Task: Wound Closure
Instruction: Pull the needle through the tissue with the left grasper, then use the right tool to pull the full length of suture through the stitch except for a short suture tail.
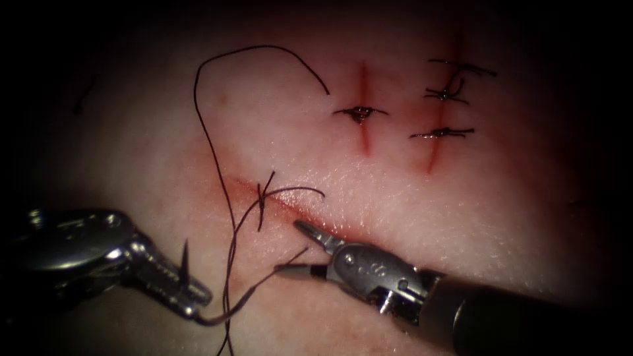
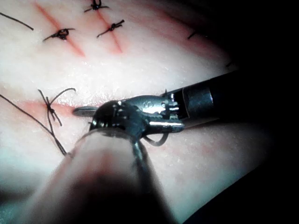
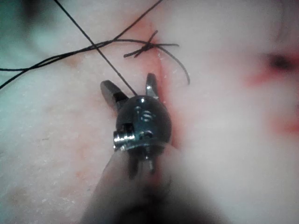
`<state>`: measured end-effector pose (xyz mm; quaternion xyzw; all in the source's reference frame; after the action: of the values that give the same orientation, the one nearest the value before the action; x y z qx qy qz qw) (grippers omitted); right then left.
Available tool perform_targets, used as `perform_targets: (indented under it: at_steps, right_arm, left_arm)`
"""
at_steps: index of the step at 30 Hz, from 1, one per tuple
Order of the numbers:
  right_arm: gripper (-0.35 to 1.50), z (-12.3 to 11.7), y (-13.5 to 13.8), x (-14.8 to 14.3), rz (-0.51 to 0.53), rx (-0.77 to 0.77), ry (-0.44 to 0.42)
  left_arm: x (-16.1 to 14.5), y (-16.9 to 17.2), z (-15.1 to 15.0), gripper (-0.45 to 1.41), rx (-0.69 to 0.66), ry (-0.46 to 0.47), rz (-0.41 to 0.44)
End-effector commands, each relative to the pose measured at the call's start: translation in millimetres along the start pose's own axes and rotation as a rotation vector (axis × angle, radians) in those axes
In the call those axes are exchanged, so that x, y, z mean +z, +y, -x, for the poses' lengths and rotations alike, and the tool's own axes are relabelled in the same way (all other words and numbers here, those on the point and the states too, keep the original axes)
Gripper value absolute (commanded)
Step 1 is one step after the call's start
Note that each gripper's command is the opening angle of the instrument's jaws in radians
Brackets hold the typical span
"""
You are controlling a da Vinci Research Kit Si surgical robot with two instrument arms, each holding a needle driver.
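steel left tool (image 1: 191,300): nearest to the endoscope, coming in low from the left. its jaws are pressed together and pinch the curved needle, which sticks out at their tip with the thread trailing from it.
dark sliver (image 1: 184,258): stands up from my left tool's jaws and tapers to a point. it is the pointed end of the needle.
right tool (image 1: 304,250): comes in low from the right, its jaws spread wide and holding nothing. one jaw lies against the near lip of the cut (image 1: 316,221), the other rests flat on the tissue (image 1: 395,198). in the right wrist view the same tool (image 3: 128,86) stands spread, with a strand running between its jaws.
thread: from the needle in my left tool it curves right to the gap between the right tool's jaws. other strands climb past the knot, and one runs up in a wide loop over the tissue left of the far cuts and ends loose.
knot (image 1: 262,194): tied stitch at the left end of the cut, its short tails sticking out.
cut: runs aslant, just beyond the right tool, with red fluid (image 1: 290,207) along its edges.
far cuts: two upright cuts well beyond, the left one (image 1: 361,132) with one stitch, the right one (image 1: 435,151) with several.
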<state>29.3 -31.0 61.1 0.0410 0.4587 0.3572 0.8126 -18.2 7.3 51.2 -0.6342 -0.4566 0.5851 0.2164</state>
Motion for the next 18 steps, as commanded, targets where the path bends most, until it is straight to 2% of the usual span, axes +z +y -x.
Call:
perform_targets:
  at_steps: [1,5,7,9,10,11,13,14,16,18]
  right_arm:
    - [0.89,-0.4,-0.5,0.5,-0.007,-0.006,0.002]
    - [0.73,-0.3,-0.6,-0.6,-0.016,-0.008,-0.004]
    - [0.71,-0.3,-0.5,-0.6,-0.016,-0.008,-0.007]
    - [0.69,-0.4,-0.6,-0.4,-0.014,-0.007,-0.007]
    - [0.56,-0.5,-0.6,-0.2,-0.012,-0.007,-0.01]
    - [0.51,-0.5,-0.6,-0.1,-0.012,-0.007,-0.01]
    - [-0.31,-0.4,-0.6,-0.2,-0.014,-0.009,-0.019]
    - [-0.35,-0.4,-0.6,-0.4,-0.01,-0.01,-0.028]
    - [-0.35,-0.3,-0.7,-1.1,0.117,0.011,-0.074]
    - [-0.35,-0.3,-0.8,-1.5,0.16,0.021,-0.081]
  left_arm:
    - [0.2,-0.3,0.5,-0.45,0.029,-0.002,-0.026]
    - [-0.4,-0.3,1.0,-0.45,0.214,-0.028,-0.148]
    - [-0.5,-0.2,1.7,-0.45,0.384,-0.068,-0.217]
    - [-0.3,-0.1,1.9,-0.45,0.435,-0.079,-0.219]
    - [-0.2,0.0,2.0,-0.45,0.482,-0.08,-0.221]
    - [-0.2,0.1,1.9,-0.45,0.499,-0.079,-0.224]
    - [-0.2,0.3,1.9,-0.45,0.533,-0.088,-0.229]
    - [-0.2,0.3,1.9,-0.45,0.538,-0.09,-0.231]
    - [-0.2,0.3,2.0,-0.45,0.562,-0.089,-0.241]
    - [-0.2,0.3,2.4,-0.45,0.583,-0.092,-0.245]
